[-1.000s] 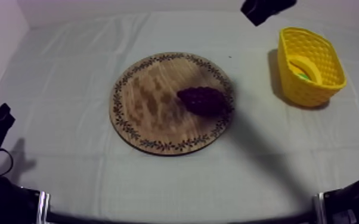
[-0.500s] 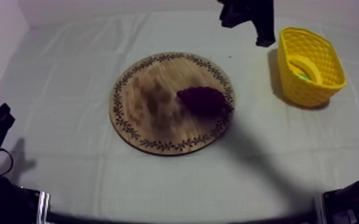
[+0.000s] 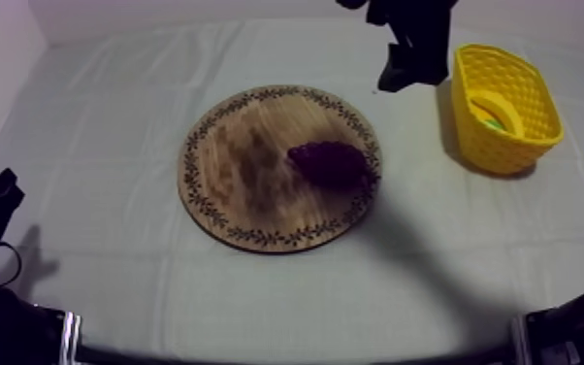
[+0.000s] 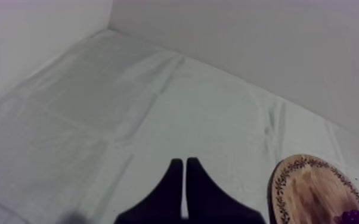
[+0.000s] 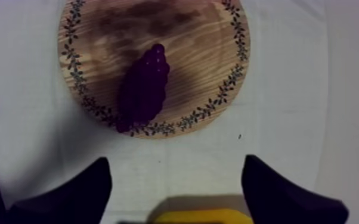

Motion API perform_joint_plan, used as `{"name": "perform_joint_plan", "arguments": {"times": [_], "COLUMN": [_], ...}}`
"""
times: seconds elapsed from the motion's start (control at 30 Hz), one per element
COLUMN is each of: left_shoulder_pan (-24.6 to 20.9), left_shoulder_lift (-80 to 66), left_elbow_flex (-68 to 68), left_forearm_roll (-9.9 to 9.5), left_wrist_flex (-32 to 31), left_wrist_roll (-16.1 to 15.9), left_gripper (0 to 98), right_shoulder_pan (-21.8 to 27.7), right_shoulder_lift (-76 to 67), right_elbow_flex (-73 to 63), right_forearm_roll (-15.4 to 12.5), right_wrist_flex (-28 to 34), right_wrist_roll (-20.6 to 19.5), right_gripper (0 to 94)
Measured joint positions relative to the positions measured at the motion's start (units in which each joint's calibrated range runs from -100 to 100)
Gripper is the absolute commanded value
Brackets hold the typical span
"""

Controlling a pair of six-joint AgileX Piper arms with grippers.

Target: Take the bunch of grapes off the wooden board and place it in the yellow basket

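Grey-white cloth [image 3: 92, 126] covers the counter [image 3: 286, 291]. From above, the wooden board [image 3: 243, 184] lies at the middle and the bunch of grapes [image 3: 330, 165] rests on its right part, close to the patterned rim; the yellow basket [image 3: 538, 131] stands well apart at the far right. The right wrist view adds what the top view does not settle: the right hand [image 5: 176, 159] has its two fingers [image 5: 86, 190] spread wide with nothing between them, facing down on the grapes, the basket's yellow rim showing between the fingers. In the top view its arm [image 3: 422, 29] comes in from the far right and hangs over bare cloth between board and basket. The left hand [image 4: 182, 173] sits low at the near left, fingers pressed together in a narrow wedge, gripping nothing, well apart from the board. Bare cloth lies open all round the board.
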Motion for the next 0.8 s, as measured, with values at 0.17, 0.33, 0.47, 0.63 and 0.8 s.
{"name": "perform_joint_plan", "arguments": {"times": [0.17,0.33,0.47,0.63,0.8], "left_shoulder_pan": [0.0,0.0,0.0,0.0,0.0], "left_shoulder_lift": [0.0,0.0,0.0,0.0,0.0], "left_elbow_flex": [0.0,0.0,0.0,0.0,0.0], "left_forearm_roll": [0.0,0.0,0.0,0.0,0.0], "left_wrist_flex": [0.0,0.0,0.0,0.0,0.0], "left_wrist_roll": [0.0,0.0,0.0,0.0,0.0], "left_gripper": [0.0,0.0,0.0,0.0,0.0], "right_shoulder_pan": [0.32,0.89,1.05,0.71,0.03], "right_shoulder_lift": [2.42,6.27,10.08,14.63,18.25], "right_elbow_flex": [-0.08,1.48,2.51,3.86,4.34], "right_forearm_roll": [-0.01,-0.61,-1.25,-1.74,-2.6], "right_wrist_flex": [-0.72,-2.65,-4.54,-6.7,-7.29], "right_wrist_roll": [-1.15,-2.22,-2.77,-3.79,-4.99], "right_gripper": [73.3,73.5,73.4,73.2,72.9]}}
